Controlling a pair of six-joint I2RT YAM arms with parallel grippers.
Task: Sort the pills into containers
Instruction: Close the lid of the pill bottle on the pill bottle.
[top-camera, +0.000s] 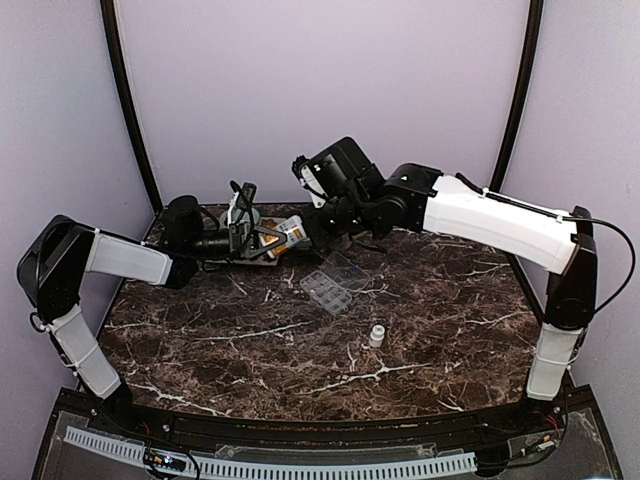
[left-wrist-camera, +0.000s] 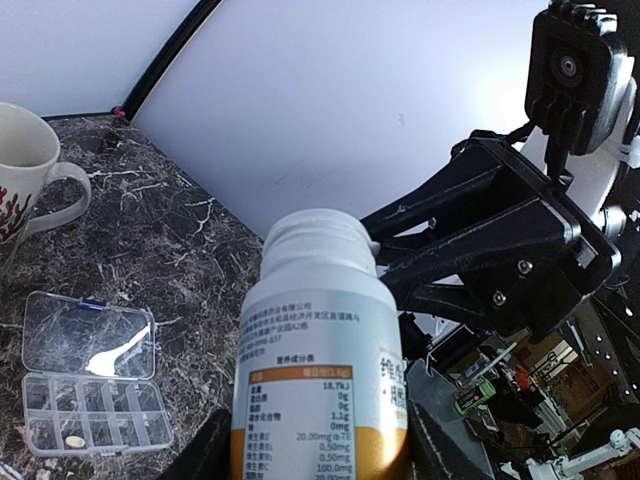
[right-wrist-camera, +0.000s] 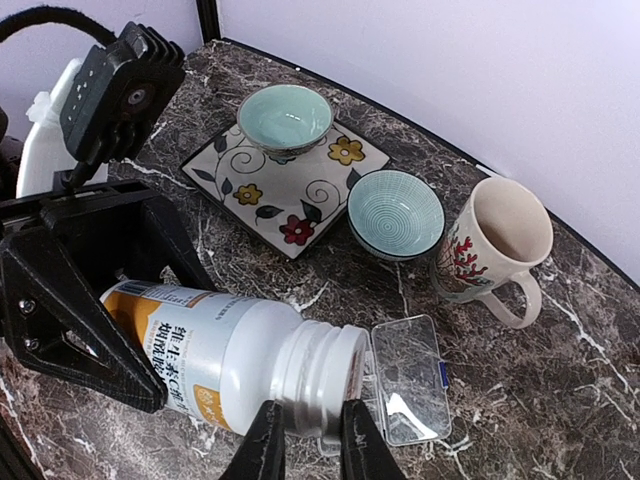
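1. Between the fingers (left-wrist-camera: 212, 455) of the left gripper (left-wrist-camera: 320, 445) a bottle (right-wrist-camera: 230, 360) is clamped by its body and turned on its side. It is judged to be held this way so that its mouth is offered to the other arm.
2. At the bottle's white cap the right gripper (right-wrist-camera: 312, 450) is placed, with only a narrow gap left between its fingers (right-wrist-camera: 265, 450). Whether anything is pinched there cannot be told.
3. A small white bottle is seen standing alone on the table (top-camera: 300, 350), well apart from the held bottle, whose mouth is still covered by its cap. What is inside the bottle is hidden by its white wall.
4. Near the bottle's mouth, on the table towards its middle, the box (left-wrist-camera: 100, 400) is laid with its lid (left-wrist-camera: 85, 335) folded back flat, presumably so that pills can be dropped straight in.
5. One small white pill (left-wrist-camera: 75, 440) is seen in a compartment of the box's near row, as the left wrist view shows it. The other compartments appear empty.
6. Farther off, a plate (right-wrist-camera: 290, 200) is set with a bowl (right-wrist-camera: 285, 118) on it, a second bowl (right-wrist-camera: 395, 212) just beside it and a mug (right-wrist-camera: 500, 240) next to that. Nothing is seen in any of them.
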